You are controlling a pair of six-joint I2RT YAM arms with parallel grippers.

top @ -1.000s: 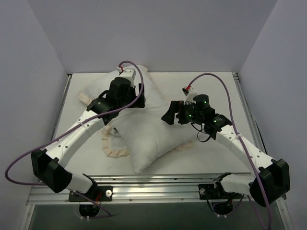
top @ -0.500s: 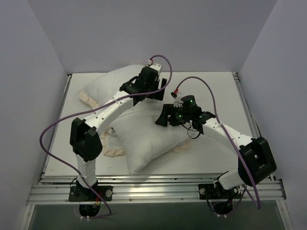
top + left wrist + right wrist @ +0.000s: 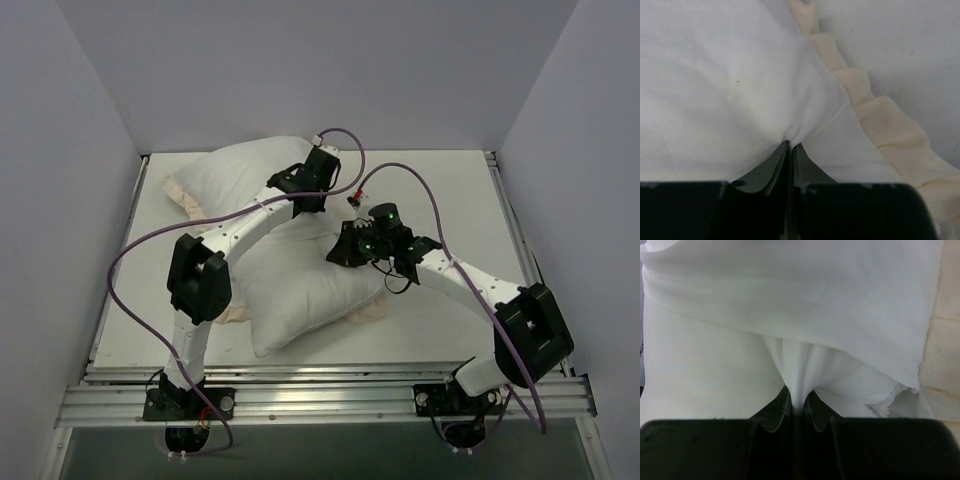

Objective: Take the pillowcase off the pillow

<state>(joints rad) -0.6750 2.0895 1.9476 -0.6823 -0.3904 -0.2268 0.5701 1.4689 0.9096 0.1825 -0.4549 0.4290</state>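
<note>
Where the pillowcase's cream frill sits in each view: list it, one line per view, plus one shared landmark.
Top external: frill peeks out at the white bundle's lower left.
Left wrist: frill runs diagonally down the right side.
Right wrist: cream strip along the right edge, likely the frill.
Shared landmark: white pillowcase fabric bordering it.

A fold of the pillowcase (image 3: 715, 85) sits between the fingertips of the left gripper (image 3: 789, 146). The rest of it spreads ahead and to their left, its frill (image 3: 875, 115) runs along their right, and the table (image 3: 920, 45) lies beyond the frill. A fold of the pillow (image 3: 805, 367) sits in the right gripper (image 3: 797, 401), coming out from under a pillowcase layer ahead of it, with the frill at its far right.
</note>
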